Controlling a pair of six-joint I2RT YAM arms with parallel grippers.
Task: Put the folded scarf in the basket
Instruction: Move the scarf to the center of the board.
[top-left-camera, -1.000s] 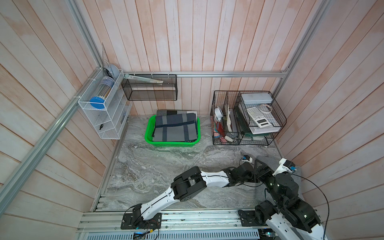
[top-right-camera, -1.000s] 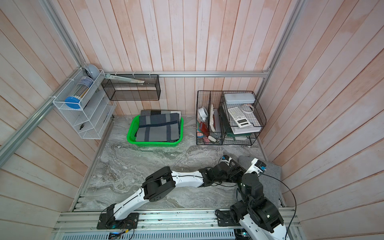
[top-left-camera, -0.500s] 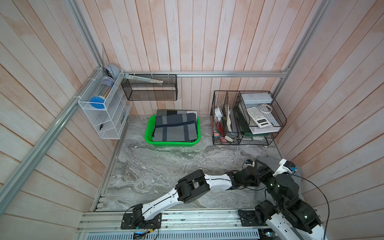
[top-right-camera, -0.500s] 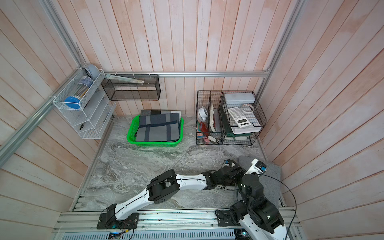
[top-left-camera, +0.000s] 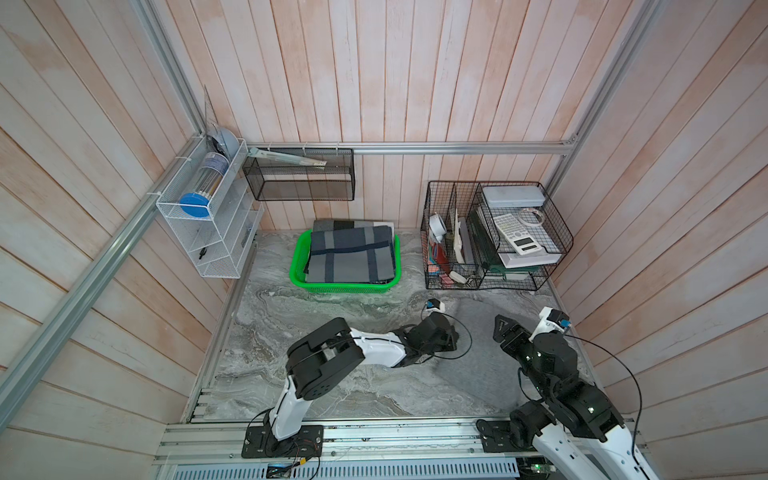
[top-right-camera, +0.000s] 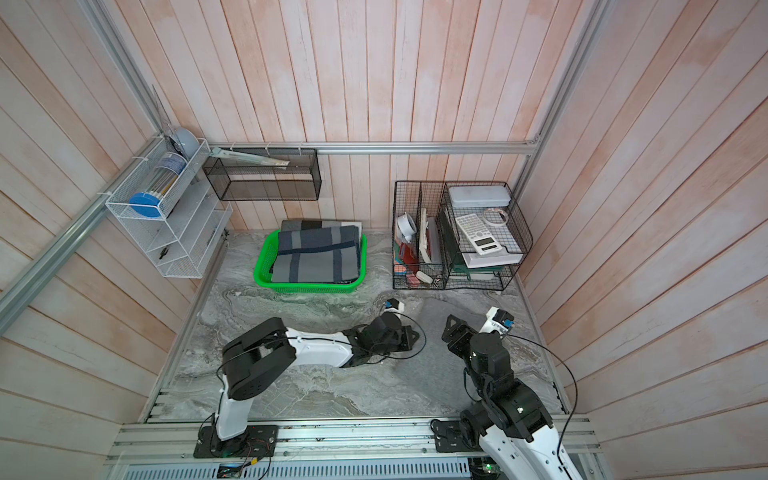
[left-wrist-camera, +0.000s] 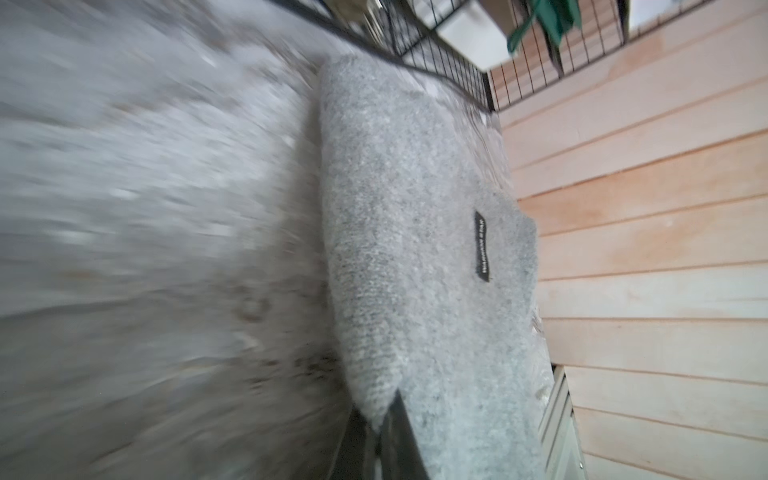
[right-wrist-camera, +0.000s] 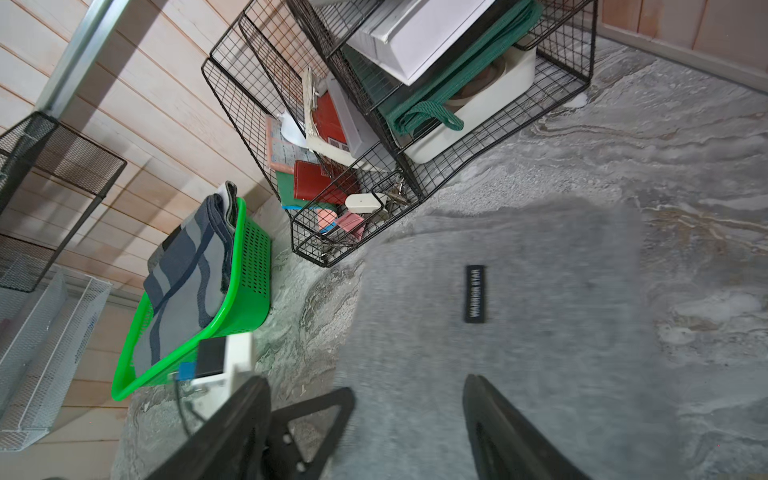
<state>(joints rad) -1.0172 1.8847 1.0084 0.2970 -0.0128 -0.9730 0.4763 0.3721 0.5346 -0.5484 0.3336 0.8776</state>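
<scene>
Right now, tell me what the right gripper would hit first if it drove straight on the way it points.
The scarf, most likely: the open right gripper points down at the grey cloth lying flat just ahead. The wire organiser stands beyond it, though depth is hard to judge.

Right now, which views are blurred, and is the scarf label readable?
Left wrist: heavy motion smear across the marble floor; the grey scarf is clearer, its label barely legible. Right wrist: scarf and the open right hand are soft, yet the label reads WARRIOR STAR; green basket and wire organiser sharp. Both top views: crisp, evenly lit, scarf low-contrast against the floor.
</scene>
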